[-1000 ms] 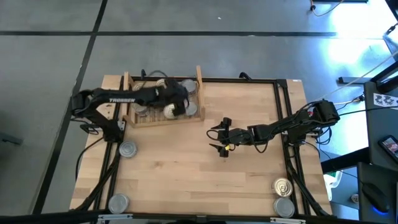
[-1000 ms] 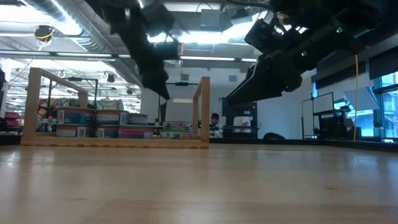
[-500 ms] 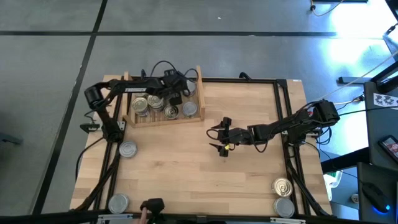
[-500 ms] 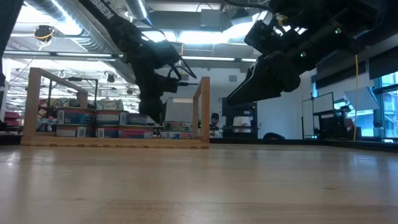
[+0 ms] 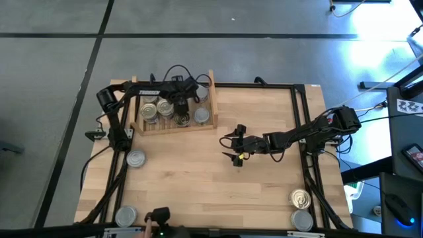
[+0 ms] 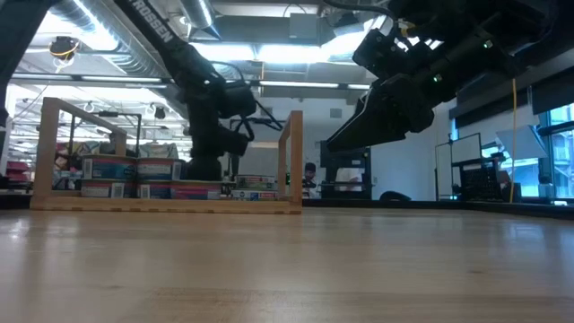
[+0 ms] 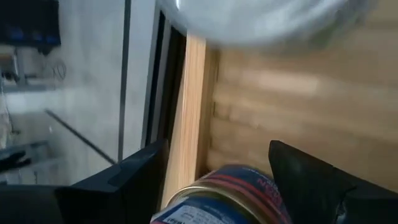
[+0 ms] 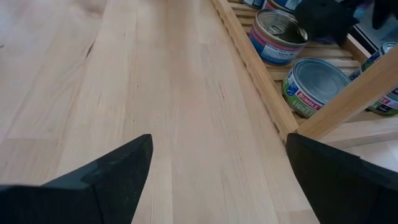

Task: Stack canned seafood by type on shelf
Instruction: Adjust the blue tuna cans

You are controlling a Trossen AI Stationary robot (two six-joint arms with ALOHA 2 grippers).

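Light-wood shelf (image 5: 173, 124) sits at the table's far left with tins (image 5: 149, 111) inside; left gripper (image 5: 177, 99) has swung back over its rear, jaws part open just above a can (image 7: 227, 196), while right gripper (image 5: 232, 147) hasn't budged mid-table, wide open, empty

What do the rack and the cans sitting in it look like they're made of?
The rack looks like light unfinished wood: pale grain shows on its front rail, slats and upright. The cans look like metal: the green-labelled can has a dull grey top, the red-and-blue-labelled can a golden pull-tab top. Their wrapped labels are probably printed paper.
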